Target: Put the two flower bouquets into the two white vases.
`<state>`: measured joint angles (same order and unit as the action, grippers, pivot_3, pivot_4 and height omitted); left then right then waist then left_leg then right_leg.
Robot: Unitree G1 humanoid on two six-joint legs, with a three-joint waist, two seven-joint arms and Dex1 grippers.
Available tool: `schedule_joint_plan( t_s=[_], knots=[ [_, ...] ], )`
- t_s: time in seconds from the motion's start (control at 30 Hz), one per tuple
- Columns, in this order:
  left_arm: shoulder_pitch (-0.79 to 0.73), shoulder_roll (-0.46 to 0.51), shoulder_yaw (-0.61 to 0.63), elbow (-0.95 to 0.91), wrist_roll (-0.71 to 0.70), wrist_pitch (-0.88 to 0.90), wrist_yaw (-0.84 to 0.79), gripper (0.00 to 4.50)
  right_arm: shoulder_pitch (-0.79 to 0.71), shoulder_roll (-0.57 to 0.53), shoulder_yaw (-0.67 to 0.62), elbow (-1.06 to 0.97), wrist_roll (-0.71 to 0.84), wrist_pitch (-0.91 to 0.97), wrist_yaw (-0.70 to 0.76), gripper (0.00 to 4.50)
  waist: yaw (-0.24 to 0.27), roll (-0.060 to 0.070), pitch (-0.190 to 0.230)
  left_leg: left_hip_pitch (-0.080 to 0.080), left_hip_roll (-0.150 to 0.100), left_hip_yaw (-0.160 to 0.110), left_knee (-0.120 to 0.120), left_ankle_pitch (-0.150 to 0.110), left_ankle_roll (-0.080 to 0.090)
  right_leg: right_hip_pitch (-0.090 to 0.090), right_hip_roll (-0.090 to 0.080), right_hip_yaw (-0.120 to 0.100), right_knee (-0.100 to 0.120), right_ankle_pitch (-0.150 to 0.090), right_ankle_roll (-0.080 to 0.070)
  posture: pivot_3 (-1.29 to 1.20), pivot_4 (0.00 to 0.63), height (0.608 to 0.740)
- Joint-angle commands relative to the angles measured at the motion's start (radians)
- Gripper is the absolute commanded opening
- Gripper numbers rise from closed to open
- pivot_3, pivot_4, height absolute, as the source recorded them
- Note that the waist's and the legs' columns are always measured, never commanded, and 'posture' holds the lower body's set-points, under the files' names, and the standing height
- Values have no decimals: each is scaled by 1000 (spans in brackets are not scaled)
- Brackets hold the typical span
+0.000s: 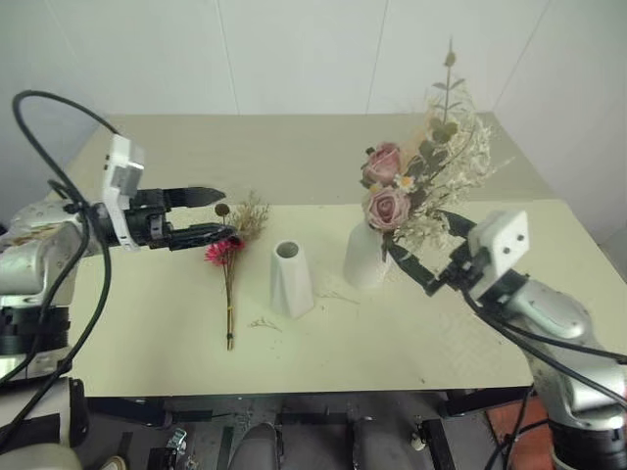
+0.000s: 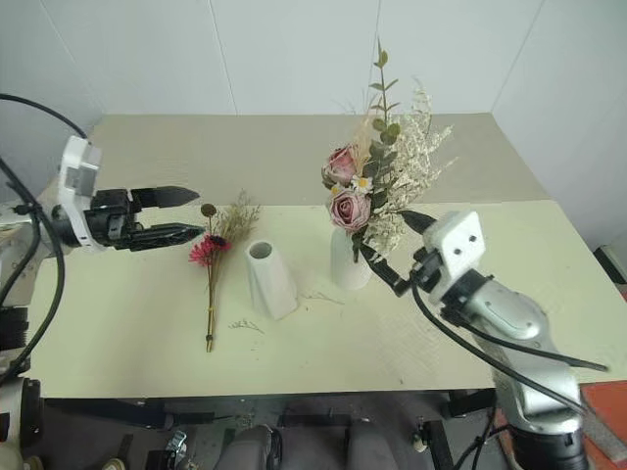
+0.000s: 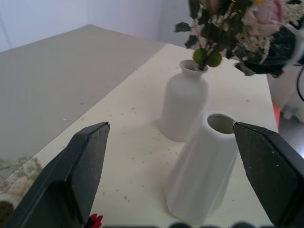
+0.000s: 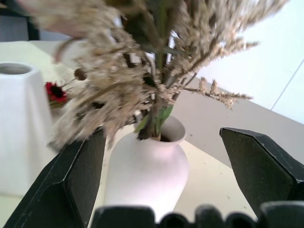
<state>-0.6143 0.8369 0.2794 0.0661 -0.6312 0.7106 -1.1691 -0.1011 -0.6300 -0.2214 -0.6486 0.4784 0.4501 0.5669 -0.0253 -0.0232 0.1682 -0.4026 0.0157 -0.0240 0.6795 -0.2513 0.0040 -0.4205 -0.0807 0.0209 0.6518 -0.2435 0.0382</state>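
Beside narrow vase point(image 1: 291, 278), slim bunch point(image 1: 231, 264) lay flat on tabletop point(image 1: 147, 323); my left claw point(image 1: 220, 213) hung released above its flowers. Judged best: descend, pinch stems midway. Right claw point(image 1: 423, 250) released.

The round vase point(image 1: 366, 257), right of centre, and the faceted vase point(image 1: 291, 279), at centre, both look like matt white ceramic, smooth and without gloss. The table point(image 1: 147, 333) has a pale yellow matt top, smooth but speckled with small dry crumbs. The rose bouquet point(image 1: 416, 186), upper right, looks soft-petalled with rough, dry, feathery beige filler and dull green leaves. The slim bouquet point(image 1: 230, 257), left of centre, has a thin woody stem and brittle sprigs. The left gripper point(image 1: 217, 214) and right gripper point(image 1: 416, 245) have matt black fingers, plastic-looking, with a faintly grainy face.
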Motion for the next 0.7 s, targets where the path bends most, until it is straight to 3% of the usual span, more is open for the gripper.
schedule_joint_plan(
  t_s=[0.03,0.13,0.2,0.3,0.4,0.53,0.7],
  knots=[
    [30,-32,86,-104,-1,77,235,4500,57,-67,-127,-85,99,59,47,4442,6,0,0,1,0,0,0,0,0,1,0,0,0,0,0,0,150,740],
    [83,-88,143,-246,40,225,522,4500,189,-190,-267,-118,154,117,166,4442,16,-1,0,2,0,0,0,0,0,3,0,1,-1,0,0,0,150,740],
    [100,-128,183,-345,25,419,673,4500,264,-267,-359,-127,219,146,278,4442,18,-2,0,2,0,-1,0,0,0,4,0,-1,-3,0,0,0,150,740],
    [122,-177,201,-481,-4,651,784,4500,320,-339,-447,-125,294,167,400,4442,17,-3,0,4,0,-1,0,0,0,7,0,-1,-3,1,0,0,150,740],
    [108,-290,177,-570,23,881,909,4500,284,-385,-450,-96,331,182,412,4442,15,-5,1,15,0,-1,-1,-1,0,20,0,-2,-6,0,1,0,150,740],
    [144,-360,129,-548,24,904,1037,4500,227,-404,-394,-61,328,184,395,4442,10,-8,3,24,0,-1,-1,-1,-1,28,1,-2,-7,-4,7,0,150,740],
    [92,-412,49,-466,85,904,1120,4500,195,-401,-344,-55,322,180,382,4442,17,-9,3,25,0,-1,-2,-1,-1,29,1,-1,-7,0,0,0,150,740]
  ],
)
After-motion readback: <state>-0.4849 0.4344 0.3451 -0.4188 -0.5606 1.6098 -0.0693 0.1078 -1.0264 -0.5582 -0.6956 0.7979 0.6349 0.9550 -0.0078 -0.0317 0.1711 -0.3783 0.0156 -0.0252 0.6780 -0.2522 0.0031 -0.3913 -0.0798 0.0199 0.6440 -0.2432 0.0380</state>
